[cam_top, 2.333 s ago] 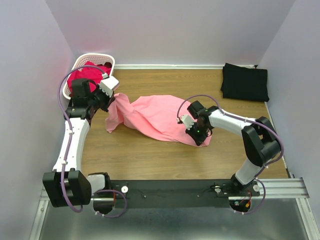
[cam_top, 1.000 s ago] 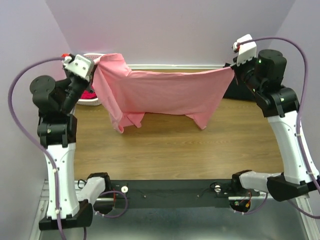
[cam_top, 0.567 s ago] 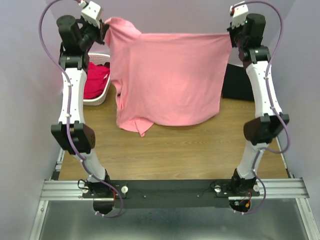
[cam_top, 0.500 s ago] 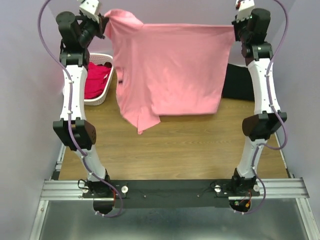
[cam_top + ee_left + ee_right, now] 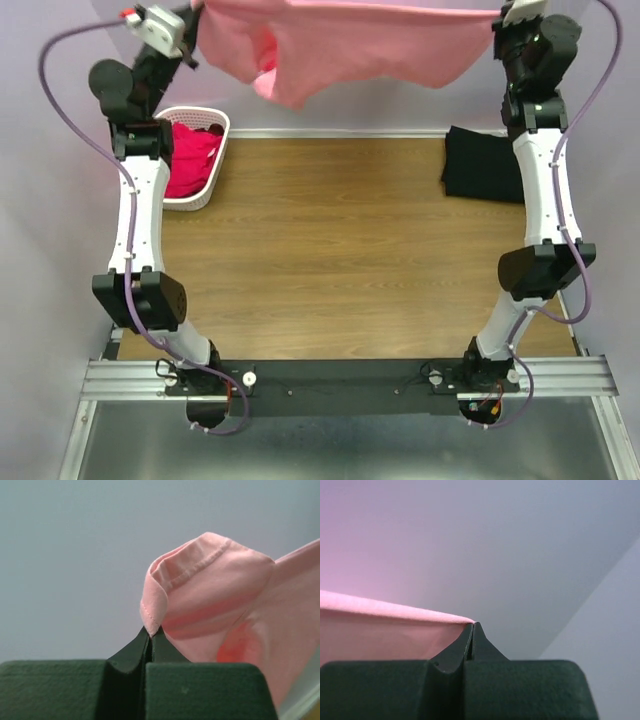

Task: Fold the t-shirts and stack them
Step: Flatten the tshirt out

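Holding pink t-shirt (image 5: 350, 40) aloft, jaws clamped

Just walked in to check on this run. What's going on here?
Both arms are raised high, holding the salmon-pink t-shirt stretched between them, above the table. The left hand is shut on one end and the right hand on the other; the fabric sags and bunches nearer the left. A black t-shirt lies flat at the table's far right, and magenta-red t-shirts sit in the white basket at far left. Nothing is laid out for folding yet.
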Robot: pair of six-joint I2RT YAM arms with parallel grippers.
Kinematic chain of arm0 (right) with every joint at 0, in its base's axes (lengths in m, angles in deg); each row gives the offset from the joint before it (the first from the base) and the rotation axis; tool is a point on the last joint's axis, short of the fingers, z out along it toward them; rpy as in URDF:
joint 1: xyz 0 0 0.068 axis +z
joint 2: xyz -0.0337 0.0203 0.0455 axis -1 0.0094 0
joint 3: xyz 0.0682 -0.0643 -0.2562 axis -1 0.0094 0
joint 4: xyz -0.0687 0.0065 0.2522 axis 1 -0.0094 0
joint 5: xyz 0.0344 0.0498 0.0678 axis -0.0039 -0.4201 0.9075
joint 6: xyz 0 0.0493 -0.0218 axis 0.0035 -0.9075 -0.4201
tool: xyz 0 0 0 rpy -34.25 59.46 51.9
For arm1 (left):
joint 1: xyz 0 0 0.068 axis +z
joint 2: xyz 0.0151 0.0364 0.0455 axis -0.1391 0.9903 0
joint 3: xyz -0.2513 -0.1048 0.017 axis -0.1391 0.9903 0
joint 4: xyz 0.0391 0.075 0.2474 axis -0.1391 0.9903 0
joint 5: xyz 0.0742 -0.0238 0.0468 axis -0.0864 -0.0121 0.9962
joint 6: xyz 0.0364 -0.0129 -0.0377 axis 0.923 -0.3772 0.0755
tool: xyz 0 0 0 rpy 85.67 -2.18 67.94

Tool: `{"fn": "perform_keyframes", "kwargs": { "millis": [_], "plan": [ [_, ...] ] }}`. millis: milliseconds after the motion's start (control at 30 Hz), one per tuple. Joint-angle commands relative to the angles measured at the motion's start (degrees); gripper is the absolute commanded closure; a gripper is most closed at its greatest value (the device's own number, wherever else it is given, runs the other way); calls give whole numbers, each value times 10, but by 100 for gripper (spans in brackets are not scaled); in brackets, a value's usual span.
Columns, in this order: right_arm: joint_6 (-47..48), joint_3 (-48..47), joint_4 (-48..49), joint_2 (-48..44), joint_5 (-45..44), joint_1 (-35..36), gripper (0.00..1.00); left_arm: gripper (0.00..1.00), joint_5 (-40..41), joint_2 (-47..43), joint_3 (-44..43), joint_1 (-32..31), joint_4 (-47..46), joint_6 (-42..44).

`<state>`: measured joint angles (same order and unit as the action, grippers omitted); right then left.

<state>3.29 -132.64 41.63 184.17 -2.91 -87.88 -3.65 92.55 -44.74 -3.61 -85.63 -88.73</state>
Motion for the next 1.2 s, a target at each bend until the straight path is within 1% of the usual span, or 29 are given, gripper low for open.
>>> {"fn": "perform_keyframes", "kwargs": {
  "millis": [0, 67, 100, 133, 167, 200, 300, 333, 367, 433, 500, 533, 567, 633, 667, 733, 767, 800, 833, 867, 900, 933, 967, 1000, 1033, 1067, 1100, 1133, 1167],
  "plan": [
    [25, 156, 4, -7, 70, -9, 100, 100, -39, -34, 207, 4, -14, 86],
    [44, 227, 4, -35, 92, -9, 99, 100, -37, -81, 291, 5, -2, 132],
    [68, 270, 4, -45, 104, -9, 99, 100, -34, -96, 367, 4, 8, 186],
    [80, 345, 4, -57, 122, -9, 99, 100, -31, -109, 401, 5, 21, 217],
    [91, 386, 4, -79, 128, -9, 99, 100, -28, -133, 432, 5, 54, 244],
    [111, 451, 4, -93, 137, -9, 100, 100, -33, -154, 481, 4, 75, 309],
    [140, 542, 3, -144, 145, -9, 99, 100, -32, -178, 553, 4, 146, 370],
    [144, 569, 3, -154, 146, -9, 100, 100, -34, -182, 562, 4, 166, 406],
    [153, 604, -5, -169, 147, -10, 100, 100, -37, -187, 569, 4, 195, 418],
    [157, 628, -14, -178, 147, -10, 99, 100, -34, -187, 575, 4, 217, 429],
    [163, 643, -42, -186, 150, -9, 99, 100, -39, -181, 561, 5, 255, 443],
    [164, 644, -55, -188, 157, -9, 100, 100, -42, -180, 554, 5, 285, 456],
    [178, 644, -91, -191, 161, -9, 100, 100, -44, -179, 546, 5, 337, 483],
    [194, 651, -125, -207, 166, -9, 99, 100, -56, -181, 524, 5, 405, 531],
    [207, 656, -156, -217, 167, -10, 100, 100, -61, -190, 520, 4, 489, 605],
    [244, 687, -195, -254, 166, -9, 100, 100, -66, -214, 525, 4, 575, 677],
    [256, 699, -210, -266, 167, -9, 100, 100, -66, -223, 532, 3, 647, 713],
    [279, 721, -242, -289, 174, -9, 99, 100, -60, -243, 550, 3, 716, 778],
    [288, 731, -242, -289, 177, -9, 99, 100, -58, -244, 560, 2, 717, 812],
    [305, 743, -272, -309, 179, -9, 100, 100, -54, -268, 587, -1, 768, 859],
    [313, 753, -284, -321, 180, -9, 99, 100, -52, -281, 599, -2, 790, 859],
    [323, 775, -297, -330, 181, -9, 99, 97, -47, -295, 613, -7, 810, 912],
    [343, 784, -326, -351, 181, -8, 100, 80, -42, -328, 627, -10, 847, 937],
    [353, 793, -340, -360, 179, -9, 96, 60, -29, -344, 653, -20, 865, 996],
    [362, 803, -354, -370, 175, -9, 85, 38, -23, -364, 665, -25, 882, 1015],
    [373, 818, -375, -392, 171, -9, 62, 14, -18, -410, 676, -30, 897, 1026],
    [377, 823, -384, -401, 167, -8, 48, 12, -14, -434, 686, -32, 897, 1027],
    [381, 825, -401, -411, 167, -8, 24, 11, -4, -482, 700, -36, 897, 1039],
    [382, 822, -409, -417, 170, -9, 0, 10, -1, -503, 705, -35, 898, 1044]
  ]
}}
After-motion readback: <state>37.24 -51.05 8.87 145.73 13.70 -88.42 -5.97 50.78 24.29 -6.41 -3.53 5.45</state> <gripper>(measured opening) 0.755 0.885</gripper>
